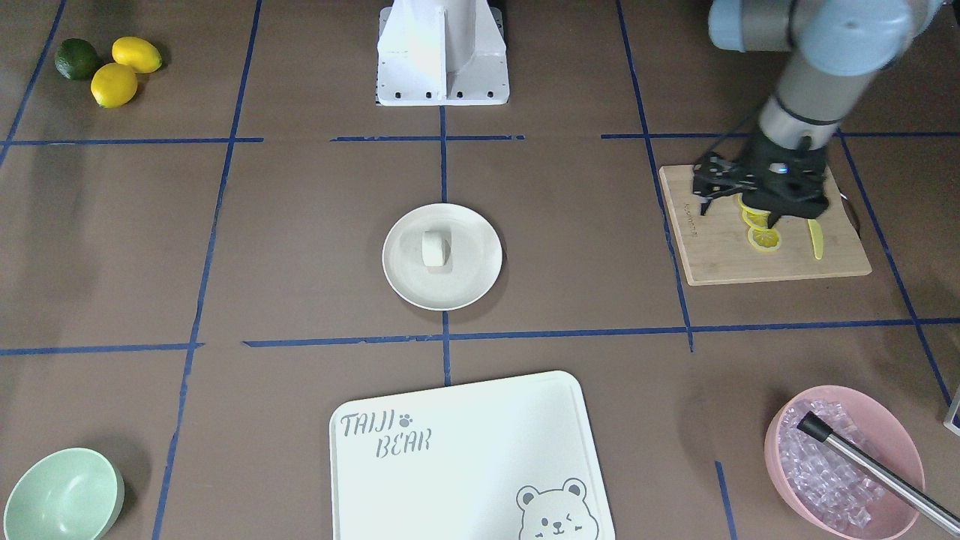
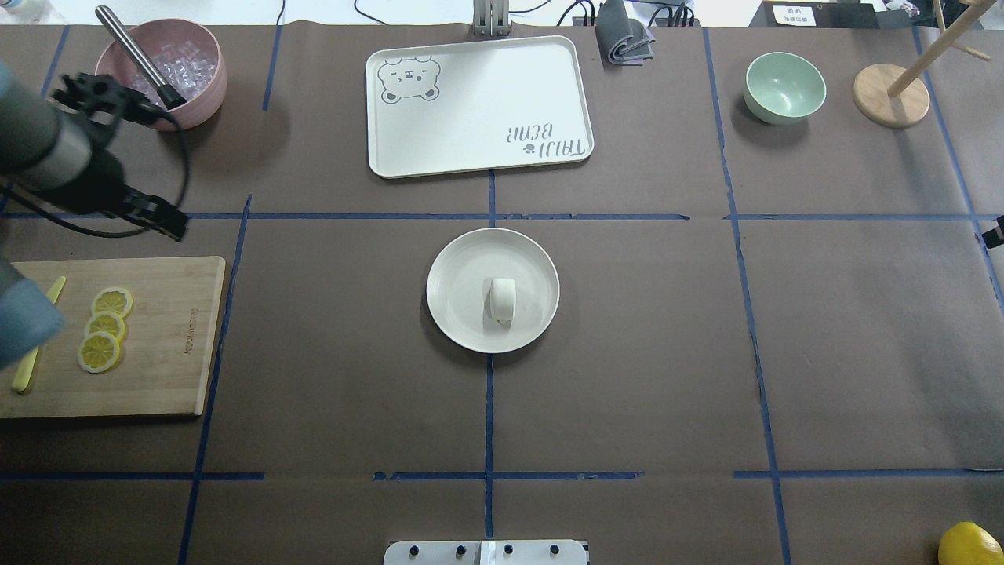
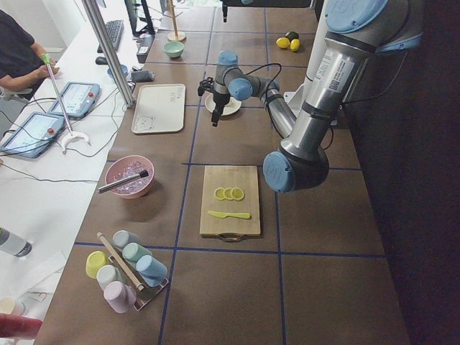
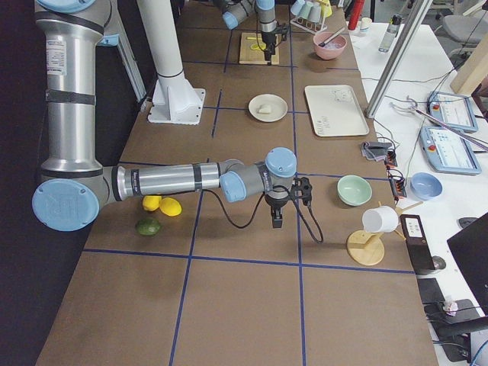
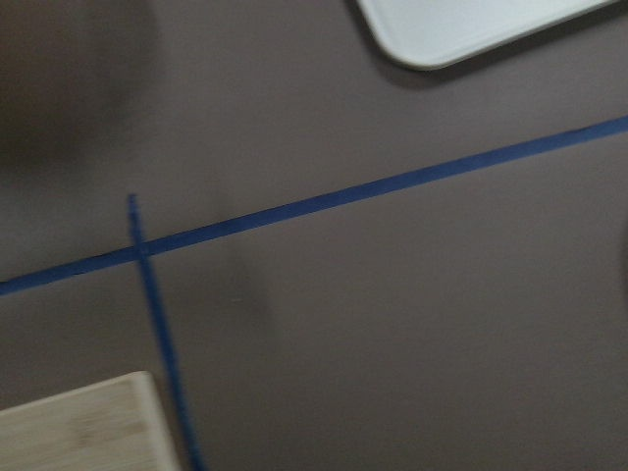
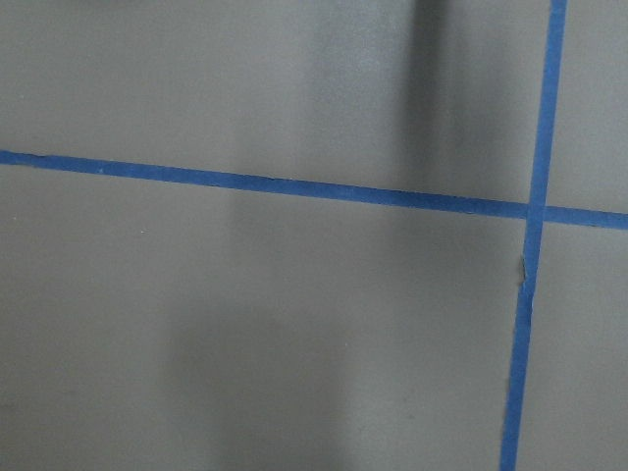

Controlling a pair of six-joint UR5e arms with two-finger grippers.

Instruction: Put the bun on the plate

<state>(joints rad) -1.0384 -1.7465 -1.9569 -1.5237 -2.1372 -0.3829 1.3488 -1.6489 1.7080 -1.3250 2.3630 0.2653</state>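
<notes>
The small white bun [image 1: 435, 249] [image 2: 502, 300] lies on its side in the middle of the round cream plate [image 1: 472, 285] [image 2: 455, 314] at the table's centre. Nothing touches it. My left gripper [image 1: 772, 217] [image 2: 176, 227] hangs well away from the plate, over the edge of the wooden cutting board [image 1: 720, 255]. It holds nothing visible, and its jaws are wide apart. My right gripper [image 4: 276, 221] hovers low over bare table on the other side, barely showing at the overhead view's right edge. It is open too.
Three lemon slices [image 2: 102, 326] and a yellow knife [image 2: 35, 345] lie on the cutting board. Also here are a pink bowl of ice with a metal rod [image 2: 169, 67], the bear-printed tray [image 2: 478, 106], a mint bowl [image 2: 784, 86], a wooden stand [image 2: 890, 94], and lemons and a lime [image 1: 112, 67].
</notes>
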